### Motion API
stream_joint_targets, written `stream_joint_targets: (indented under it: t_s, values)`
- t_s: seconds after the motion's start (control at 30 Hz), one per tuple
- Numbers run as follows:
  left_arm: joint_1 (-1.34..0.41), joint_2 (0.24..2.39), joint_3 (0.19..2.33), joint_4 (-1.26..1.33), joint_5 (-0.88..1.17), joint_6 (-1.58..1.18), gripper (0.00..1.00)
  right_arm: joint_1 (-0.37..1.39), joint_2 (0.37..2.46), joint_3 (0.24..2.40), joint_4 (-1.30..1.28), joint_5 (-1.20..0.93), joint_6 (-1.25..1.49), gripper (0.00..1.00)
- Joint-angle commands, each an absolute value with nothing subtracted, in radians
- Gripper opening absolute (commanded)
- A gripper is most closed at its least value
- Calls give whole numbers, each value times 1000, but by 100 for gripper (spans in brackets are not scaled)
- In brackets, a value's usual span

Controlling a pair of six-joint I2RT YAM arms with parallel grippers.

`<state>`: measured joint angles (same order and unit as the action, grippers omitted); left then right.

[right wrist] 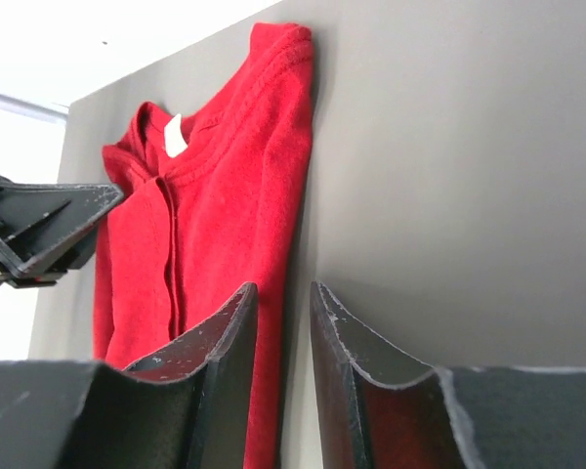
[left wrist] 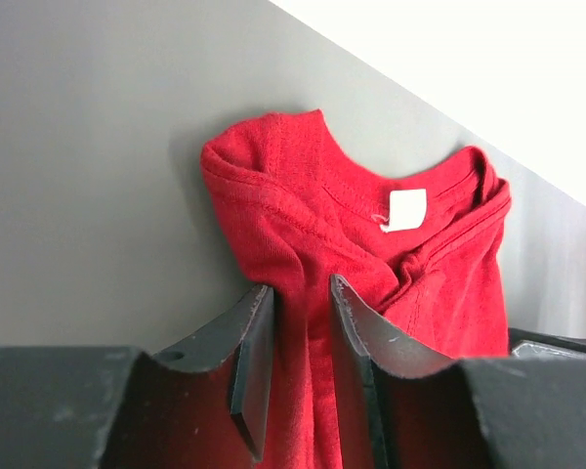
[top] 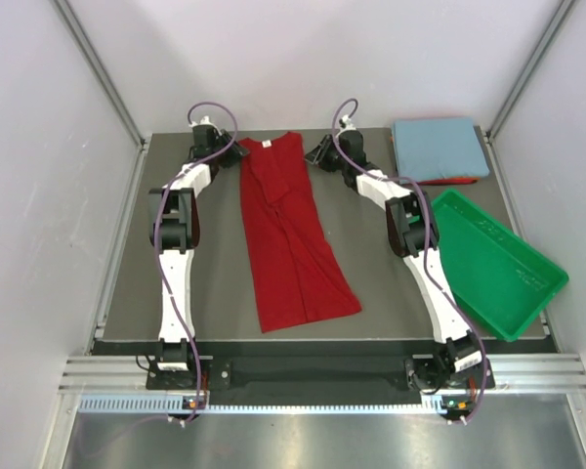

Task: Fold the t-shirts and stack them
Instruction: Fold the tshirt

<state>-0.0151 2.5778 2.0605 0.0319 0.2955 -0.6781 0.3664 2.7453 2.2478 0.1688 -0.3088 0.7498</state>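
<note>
Top external view: a dark red cotton t-shirt (top: 291, 234), folded into a long strip, is laid at the middle of the dark grey table (top: 127, 293). Its collar-end left edge is pinched between the left gripper (left wrist: 301, 322) fingers. The right gripper (right wrist: 281, 337) is set over the shirt's right edge, slightly parted; a grip cannot be told.

So besides the main stuff there's a green tray (top: 498, 269) at the right of the frame, sitting at an angle on the dark grey table (top: 215, 303), its lower right corner poking past the table's edge. White walls (top: 39, 195) box the table in on three sides. A metal rail (top: 322, 376) runs across the bottom.
</note>
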Motion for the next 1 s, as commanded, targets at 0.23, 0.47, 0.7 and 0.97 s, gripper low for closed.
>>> stream_joint_targets:
  t_s: [0.23, 0.47, 0.7, 0.97]
  values:
    - [-18, 2641, 2109, 116, 319, -703, 33, 385, 2800, 2324, 271, -273, 834, 30]
    - [-35, 2675, 2141, 152, 360, -707, 34, 385, 2760, 2267, 296, -195, 841, 0]
    - [-80, 2680, 2174, 132, 337, -650, 40, 387, 2614, 2005, 339, -16, 842, 0]
    - [-80, 2626, 2172, 79, 332, -617, 49, 383, 2534, 1868, 396, 61, 865, 0]
